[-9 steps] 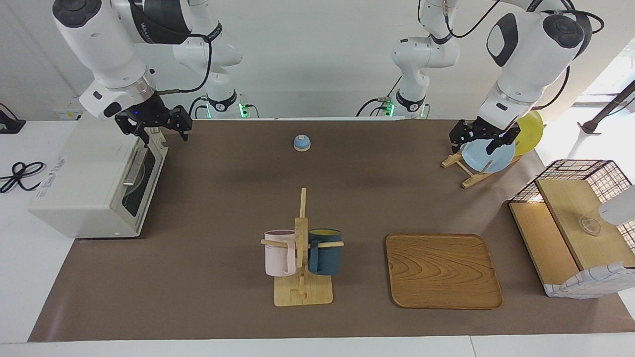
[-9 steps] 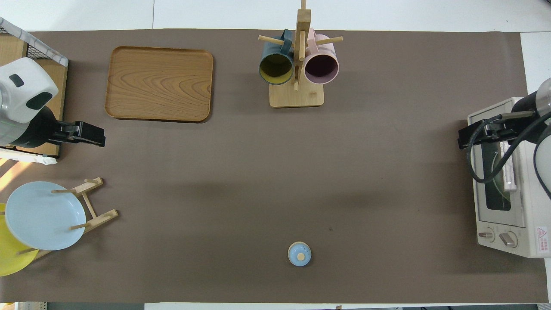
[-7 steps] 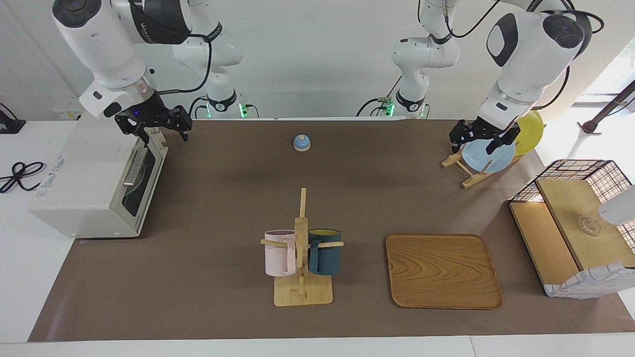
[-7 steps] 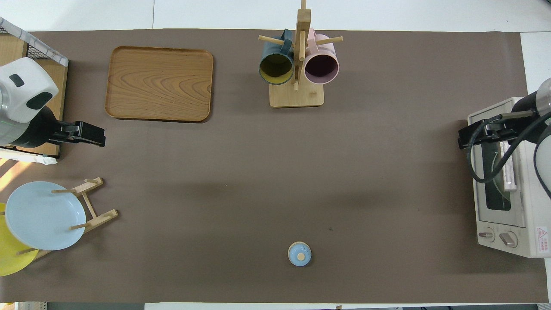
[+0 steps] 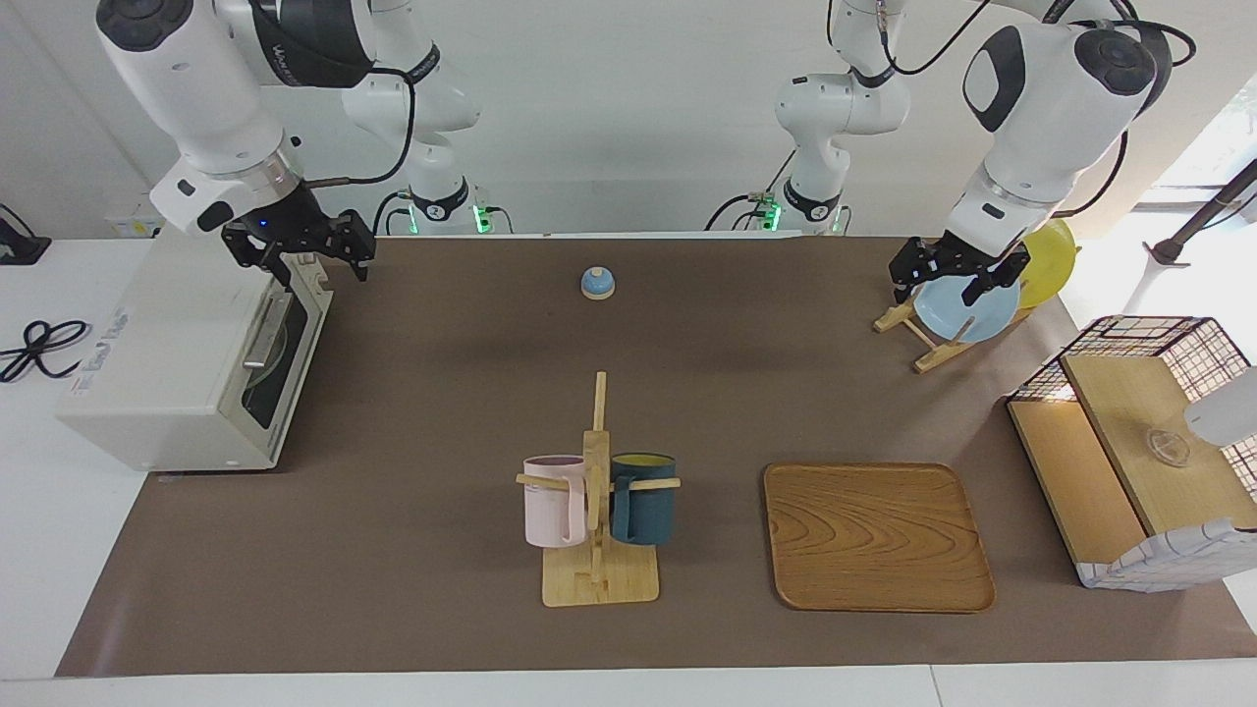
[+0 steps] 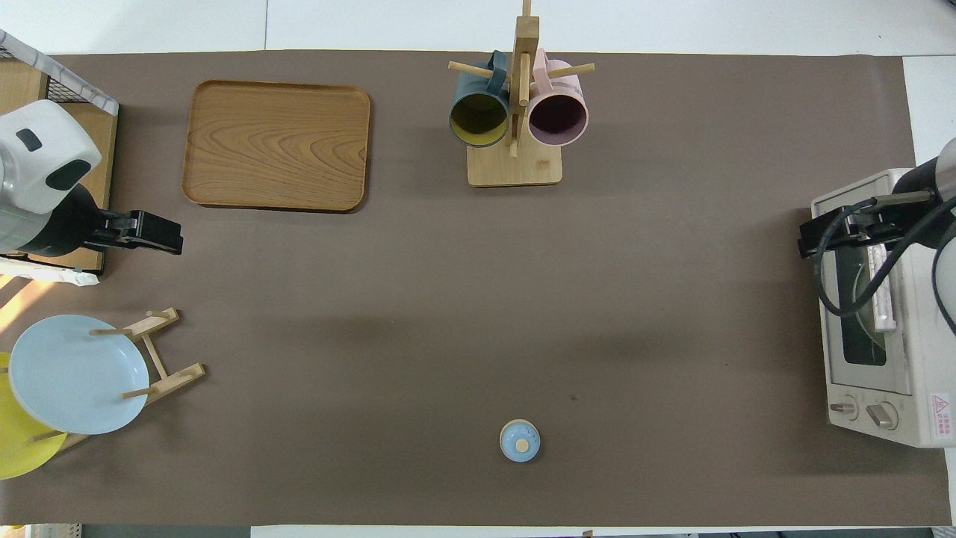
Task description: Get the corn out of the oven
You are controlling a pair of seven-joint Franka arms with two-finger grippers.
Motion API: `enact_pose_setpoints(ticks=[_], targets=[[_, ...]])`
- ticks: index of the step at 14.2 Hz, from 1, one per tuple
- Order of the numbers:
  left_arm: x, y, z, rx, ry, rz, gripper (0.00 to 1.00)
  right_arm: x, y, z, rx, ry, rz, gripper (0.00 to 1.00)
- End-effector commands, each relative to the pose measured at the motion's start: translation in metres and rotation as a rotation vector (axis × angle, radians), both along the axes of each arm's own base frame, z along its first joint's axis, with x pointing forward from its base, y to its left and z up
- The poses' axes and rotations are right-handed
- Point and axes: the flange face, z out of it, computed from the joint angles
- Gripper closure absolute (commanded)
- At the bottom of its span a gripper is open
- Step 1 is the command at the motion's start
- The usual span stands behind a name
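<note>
Oven door shut, corn out of sight: my right tool goes for the handle first.

My right tool point(image 5: 298, 257), fingers apart and empty, hangs over the top front edge of the oven point(image 5: 167, 363) at the right arm's end of the tabletop point(image 5: 442, 393). I cannot see the corn; I judge it sits inside. I should drop squarely over the silver bar handle point(image 5: 263, 332), close on its middle, then swing the door down along its hinge arc. My left tool point(image 5: 957, 280), fingers apart, waits over the table between the plate rack point(image 5: 928, 339) and the wooden tray.
</note>
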Motion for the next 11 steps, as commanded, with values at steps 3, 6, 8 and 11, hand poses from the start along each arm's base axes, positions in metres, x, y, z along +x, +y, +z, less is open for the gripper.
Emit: enact_pose_setpoints(ticks=[3,6,8,11], targets=[[0.0,0.005,0.005,0.017,-0.007,-0.006,0.0,-0.011,-0.038,-0.02,0.014,-0.045,0.003,1.0],[0.0,0.005,0.005,0.017,-0.007,-0.006,0.0,-0.035,-0.063,-0.054,0.01,-0.052,-0.032,1.0],[0.0,0.005,0.005,0.017,-0.007,-0.006,0.0,-0.038,-0.078,-0.073,-0.064,-0.074,-0.037,1.0],[0.0,0.005,0.005,0.017,-0.007,-0.006,0.0,-0.035,-0.099,-0.096,-0.115,-0.05,-0.103,1.0]])
